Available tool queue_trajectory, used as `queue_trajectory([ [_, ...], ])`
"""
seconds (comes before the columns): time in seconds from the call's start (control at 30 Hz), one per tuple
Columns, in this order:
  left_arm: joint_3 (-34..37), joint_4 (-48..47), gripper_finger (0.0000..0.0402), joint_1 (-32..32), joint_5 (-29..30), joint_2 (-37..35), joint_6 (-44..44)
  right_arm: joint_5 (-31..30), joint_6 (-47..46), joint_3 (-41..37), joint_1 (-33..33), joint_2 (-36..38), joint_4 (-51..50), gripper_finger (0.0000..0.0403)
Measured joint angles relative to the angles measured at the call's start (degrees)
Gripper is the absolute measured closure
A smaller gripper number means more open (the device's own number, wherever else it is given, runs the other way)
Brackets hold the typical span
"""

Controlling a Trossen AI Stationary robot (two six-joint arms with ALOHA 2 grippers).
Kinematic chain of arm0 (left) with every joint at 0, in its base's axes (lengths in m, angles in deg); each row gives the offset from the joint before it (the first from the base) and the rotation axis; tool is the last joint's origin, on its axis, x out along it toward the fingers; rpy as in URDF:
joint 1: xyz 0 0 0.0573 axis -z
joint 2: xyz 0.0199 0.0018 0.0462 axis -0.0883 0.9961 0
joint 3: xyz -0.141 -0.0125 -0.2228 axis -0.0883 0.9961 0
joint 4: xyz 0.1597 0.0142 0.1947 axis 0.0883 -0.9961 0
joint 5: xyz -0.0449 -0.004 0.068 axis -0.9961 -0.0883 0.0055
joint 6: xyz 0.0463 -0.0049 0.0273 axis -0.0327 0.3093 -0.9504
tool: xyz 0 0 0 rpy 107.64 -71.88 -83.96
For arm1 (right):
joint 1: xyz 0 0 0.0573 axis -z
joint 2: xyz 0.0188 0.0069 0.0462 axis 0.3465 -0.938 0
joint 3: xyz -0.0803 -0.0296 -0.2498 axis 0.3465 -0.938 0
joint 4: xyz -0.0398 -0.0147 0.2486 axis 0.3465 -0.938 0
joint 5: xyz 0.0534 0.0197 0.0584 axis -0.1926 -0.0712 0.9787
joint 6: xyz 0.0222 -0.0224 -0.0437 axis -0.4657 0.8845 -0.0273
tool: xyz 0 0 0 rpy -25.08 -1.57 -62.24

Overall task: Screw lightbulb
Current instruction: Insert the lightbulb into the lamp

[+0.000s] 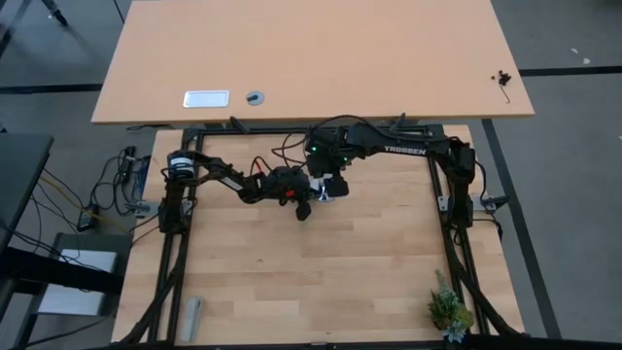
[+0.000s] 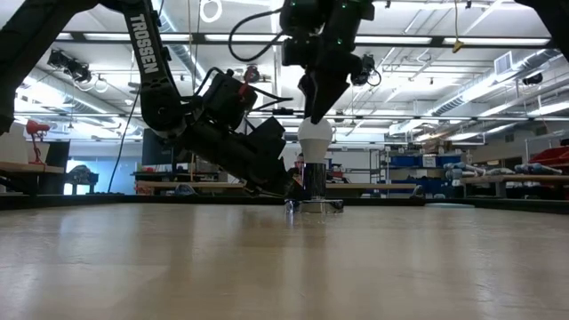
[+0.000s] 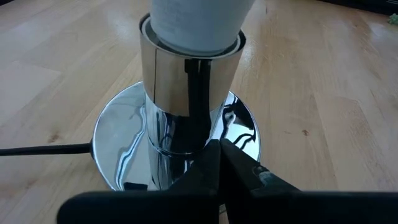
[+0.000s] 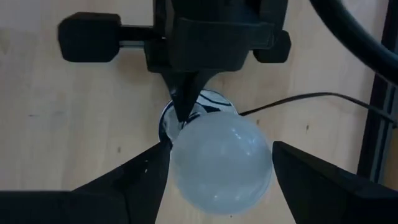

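- Small white frosted pear-shaped lightbulb (image 2: 314, 135) stands upright in the round mirrored socket base (image 3: 186, 118) mid-table (image 1: 389, 282).
- Right hand (image 4: 217, 168) hangs directly above, fingers spread beside the glass.
- Left hand (image 3: 219, 163), pressed together, braces the socket.

The lightbulb (image 3: 196, 22) sat upright in the shiny metal socket (image 3: 186, 93), which stood on a round mirror-like base (image 3: 118, 140) on the wooden worktop (image 3: 323, 93). The left hand (image 3: 219, 165) had its dark fingers pressed together, tips touching the base. A thin black cord (image 3: 43, 149) ran sideways from the base.
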Motion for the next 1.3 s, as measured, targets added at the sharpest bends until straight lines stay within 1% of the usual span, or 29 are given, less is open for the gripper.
queue_trajectory([
  [0.13, 0.01, 0.0, 0.0392, 0.0, 0.0, 0.02, 0.0, -0.15, -1.81, -1.01, 0.01, 0.0, 1.23, 0.0116],
  [0.23, 0.0, 0.0, 0.0392, 0.0, 0.02, 0.01, 0.0, -0.51, -6.28, -1.03, 0.11, 0.0, 1.38, 0.0123],
  [0.33, 0.0, 0.0, 0.0392, 0.0, 0.0, 0.0, 0.0, -2.1, -15.12, -1.03, 0.13, 0.0, 1.69, 0.0136],
  [0.4, 0.0, 0.0, 0.0392, 0.0, 0.0, 0.01, 0.0, -3.3, -23.41, -1.05, 0.33, 0.07, 1.71, 0.0146],
  [0.5, 0.0, 0.0, 0.0392, 0.0, 0.01, 0.0, 0.0, -3.06, -36.17, -1.05, 1.4, 0.11, 1.99, 0.0153],
  [0.53, 0.0, 0.0, 0.0392, 0.0, 0.0, 0.0, 0.0, -2.59, -38.12, -1.05, 1.72, 0.11, 2.14, 0.0154],
  [0.6, 0.0, 0.0, 0.0392, 0.0, 0.0, 0.01, 0.0, -1.77, -38.97, -1.01, 2.01, 0.13, 2.23, 0.0151],
  [0.67, 0.0, 0.0, 0.0392, 0.0, 0.0, 0.01, 0.0, -1.21, -37.73, -0.38, 2.03, 0.11, 1.65, 0.0146],
  [0.77, 0.0, 0.0, 0.0392, 0.0, 0.02, 0.0, 0.0, -1.16, -31.56, 1.43, 1.73, 0.05, 0.9, 0.0136],
  [0.93, 0.0, -0.01, 0.0392, 0.0, 0.0, 0.01, -0.08, -3.41, -14.41, 3.94, -0.13, 0.05, 0.87, 0.0119],
  [1.07, 0.0, 0.0, 0.0392, -0.07, -1.03, 0.0, -0.11, -1.07, -2.39, 4.18, -0.44, 0.05, 0.06, 0.0109],
  [1.13, 0.0, 0.0, 0.0392, -0.07, -1.08, 0.02, -0.15, 0.26, 0.08, 4.17, -0.21, 0.05, -0.6, 0.0108],
  [1.3, 0.0, 0.0, 0.0392, -0.07, -1.14, 0.01, -0.2, 1.3, 2.86, 4.17, 0.09, 0.05, -1.45, 0.0109],
])
